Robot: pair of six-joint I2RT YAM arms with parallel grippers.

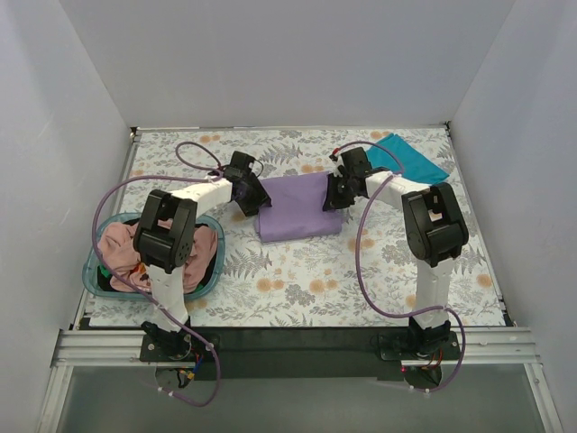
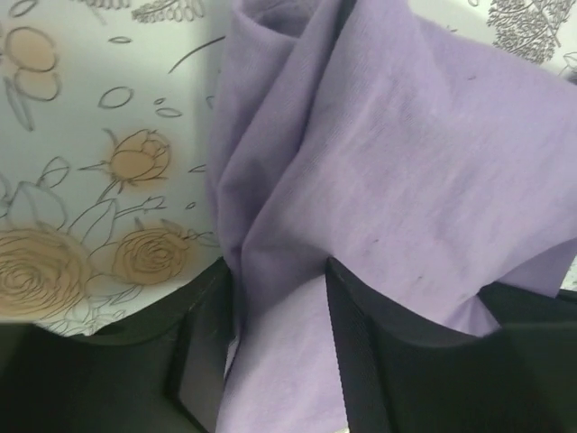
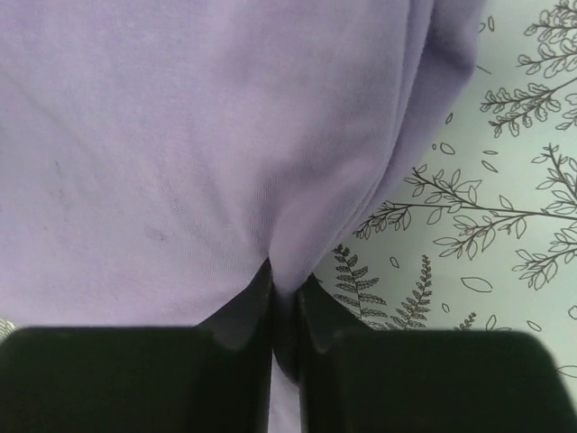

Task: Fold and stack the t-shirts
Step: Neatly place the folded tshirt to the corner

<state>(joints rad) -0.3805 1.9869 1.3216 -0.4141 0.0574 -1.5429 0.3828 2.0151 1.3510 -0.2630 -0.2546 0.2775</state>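
Note:
The lavender-purple t-shirt [image 1: 297, 209] lies folded into a rectangle mid-table. My left gripper [image 1: 251, 200] is at its left edge; in the left wrist view [image 2: 278, 271] the jaws stand apart with lavender cloth [image 2: 397, 153] lying between them. My right gripper [image 1: 335, 197] is at the shirt's right edge; in the right wrist view [image 3: 284, 275] it is pinched shut on a fold of the lavender cloth [image 3: 180, 144]. A teal-blue t-shirt [image 1: 410, 158] lies folded at the back right. Dusty pink t-shirts [image 1: 122, 244] are bunched in the basket.
The round teal plastic basket [image 1: 90, 271] stands at the near left, partly hidden by the left arm. The floral tablecloth [image 1: 297, 271] covers the table. White walls close in the left, back and right sides.

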